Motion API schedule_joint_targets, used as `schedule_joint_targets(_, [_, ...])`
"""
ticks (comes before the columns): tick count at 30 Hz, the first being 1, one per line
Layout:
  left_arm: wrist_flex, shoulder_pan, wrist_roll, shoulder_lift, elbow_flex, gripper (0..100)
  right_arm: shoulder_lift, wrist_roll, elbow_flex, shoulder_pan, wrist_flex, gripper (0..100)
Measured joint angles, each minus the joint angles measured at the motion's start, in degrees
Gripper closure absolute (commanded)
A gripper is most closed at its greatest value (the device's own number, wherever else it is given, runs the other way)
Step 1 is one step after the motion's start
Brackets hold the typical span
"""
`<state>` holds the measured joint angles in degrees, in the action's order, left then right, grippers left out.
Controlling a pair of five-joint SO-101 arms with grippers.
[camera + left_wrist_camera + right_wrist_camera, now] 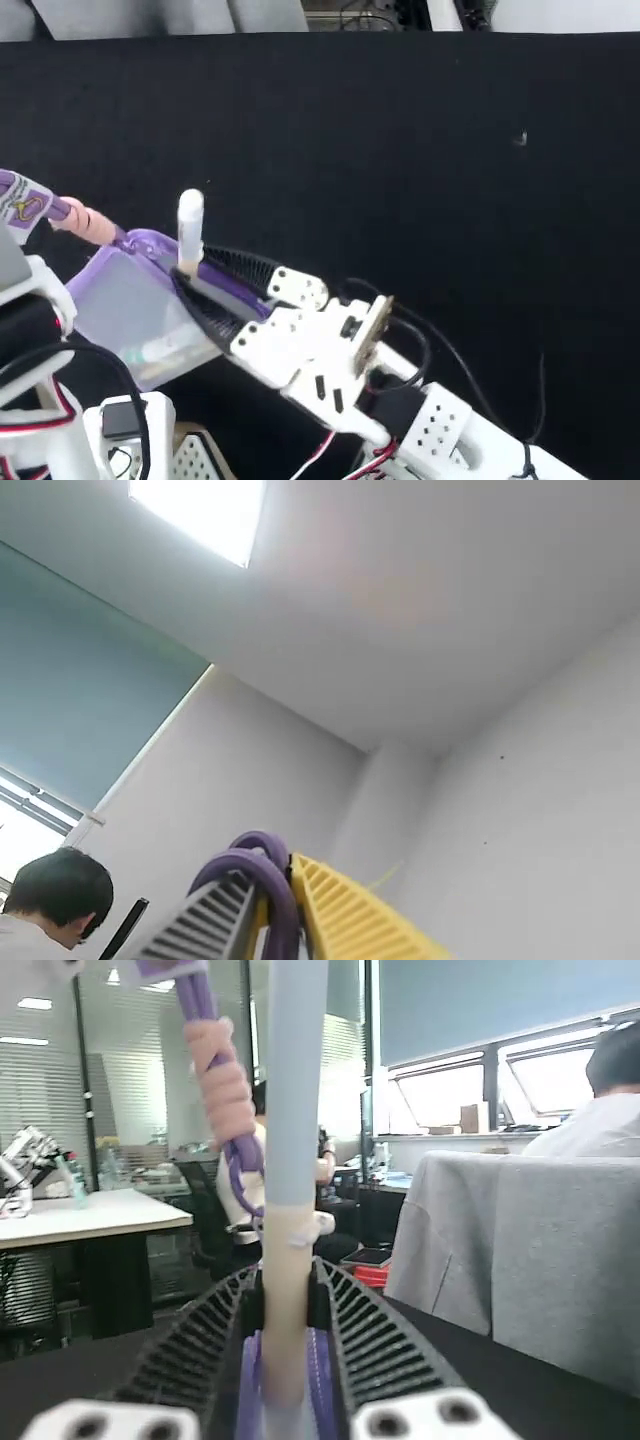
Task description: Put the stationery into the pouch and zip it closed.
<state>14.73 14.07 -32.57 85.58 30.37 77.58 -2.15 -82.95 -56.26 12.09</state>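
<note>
High view: translucent plastic pouch with purple trim (125, 300) lies at 8 o'clock on the black table (420, 150). Right gripper (195, 282) is clamped on a slim white stationery stick (190, 222), held upright at the pouch's 1 o'clock edge. Cannot tell whether its lower end is inside. Right wrist view: black ribbed fingers (370, 1335) press it from both sides. Left gripper (272, 895) is clenched on the purple pouch strap (250, 855). The strap, with its pink braided cord (88, 222), runs out at 10 o'clock from the pouch.
</note>
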Motion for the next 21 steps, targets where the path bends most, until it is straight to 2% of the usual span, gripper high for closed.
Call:
schedule_joint_targets(6, [-0.09,0.00,0.00,3.25,0.00,97,0.00,0.09,-1.49,-3.78,0.97,80.5])
schedule_joint_targets(15, [-0.09,0.00,-0.18,3.60,1.93,97,-0.97,-2.73,-1.49,-4.22,0.97,79.7])
schedule_joint_targets(21, [-0.09,0.35,-0.18,3.78,2.55,97,-10.55,-2.73,2.29,-4.04,2.11,80.1])
